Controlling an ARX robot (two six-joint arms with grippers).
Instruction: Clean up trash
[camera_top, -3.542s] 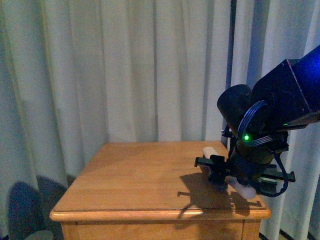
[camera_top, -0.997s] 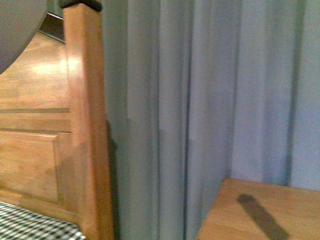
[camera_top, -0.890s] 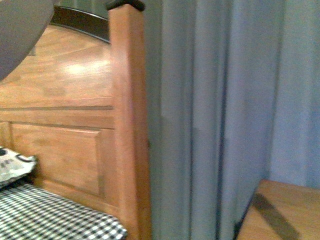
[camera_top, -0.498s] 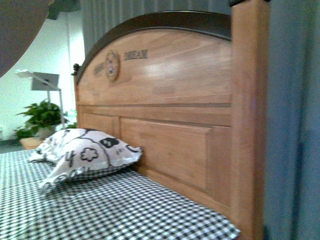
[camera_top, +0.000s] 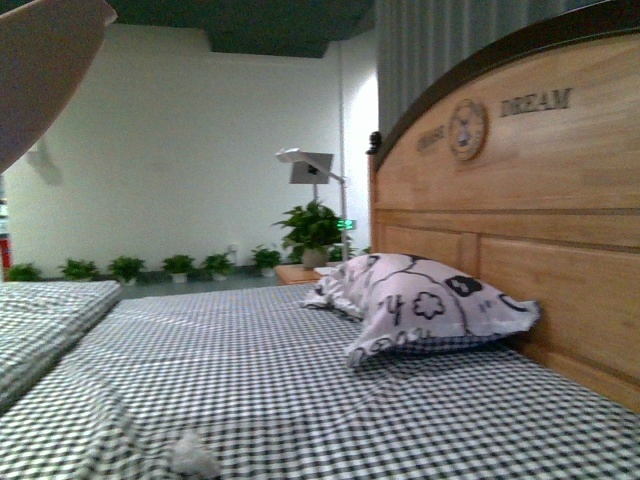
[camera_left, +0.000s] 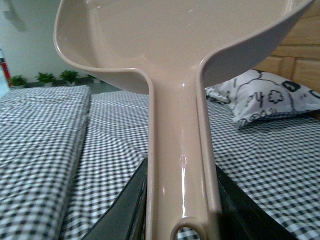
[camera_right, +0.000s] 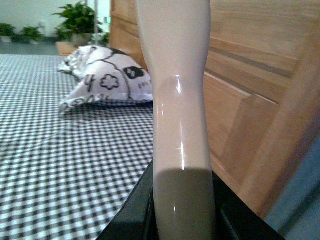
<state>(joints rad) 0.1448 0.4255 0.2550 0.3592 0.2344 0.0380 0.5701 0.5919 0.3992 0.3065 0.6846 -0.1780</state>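
Observation:
The trash (camera_top: 193, 455), a small crumpled white wad, lies on the checked bedsheet (camera_top: 280, 380) at the near edge of the front view. My left gripper (camera_left: 181, 220) is shut on the handle of the beige dustpan (camera_left: 175, 45), held above the bed; the pan's edge also shows in the front view's upper left corner (camera_top: 40, 70). My right gripper (camera_right: 183, 220) is shut on the beige handle of the brush (camera_right: 177, 90), beside the headboard. The brush's bristles are out of view.
A black-and-white patterned pillow (camera_top: 430, 305) lies against the wooden headboard (camera_top: 540, 200) on the right. A folded quilt lies on the left of the bed. Potted plants (camera_top: 310, 230) and a lamp (camera_top: 310, 165) stand by the far wall.
The front view has swung left from the bedside table and curtain, past the bedpost, onto the bed. The pillow, the far wall and the wad have come into view.

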